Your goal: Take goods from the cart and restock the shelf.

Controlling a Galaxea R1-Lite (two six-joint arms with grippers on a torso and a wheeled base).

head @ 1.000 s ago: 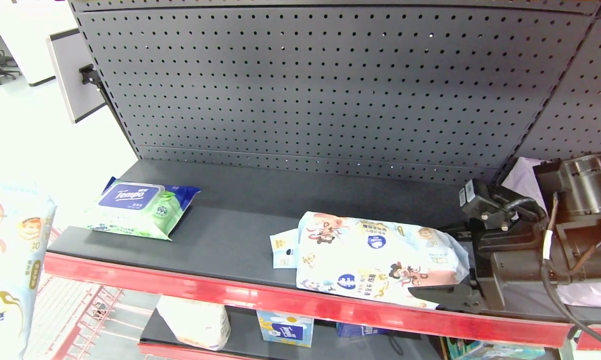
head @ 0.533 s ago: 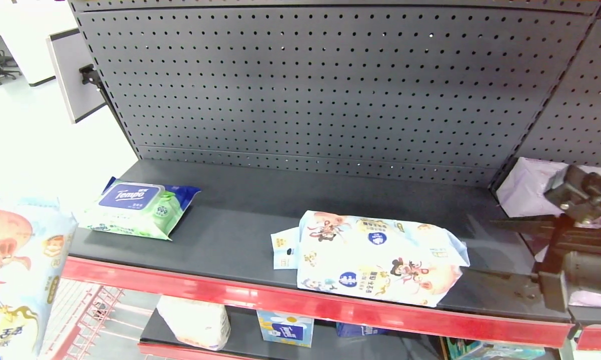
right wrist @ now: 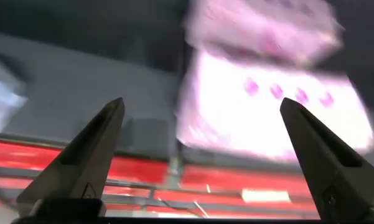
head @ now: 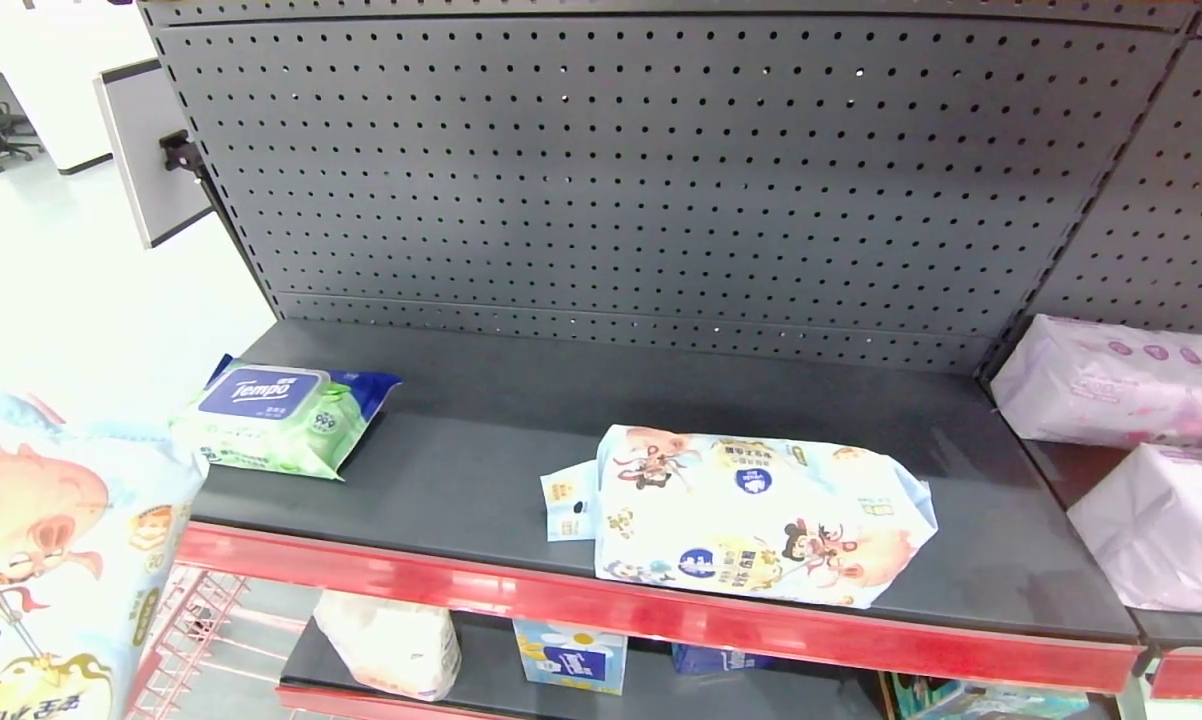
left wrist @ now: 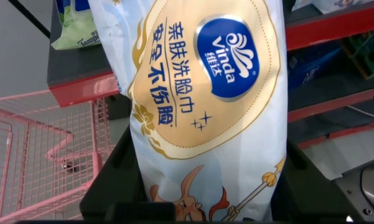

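Beside the left front corner of the shelf point(head: 481, 440), the cartoon-printed tissue pack point(head: 51, 560) is standing on end, long axis upright, above the pink wire cart point(head: 211, 620), and the left gripper point(left wrist: 205, 180) is clamping it. Bare board is waiting up and rightward, between the wet-wipes pack point(head: 281, 415) and a flat-lying tissue pack point(head: 761, 520). Farther right, the right gripper point(right wrist: 202, 102) is gaping empty before the purple packs point(right wrist: 267, 118).

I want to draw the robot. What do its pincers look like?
The black right pincer has two fingers shaped like long wedges, wide at the base and narrowing to pointed tips, with smooth matte sides. The left pincer is black too, with flat-sided fingers that slope the same way.
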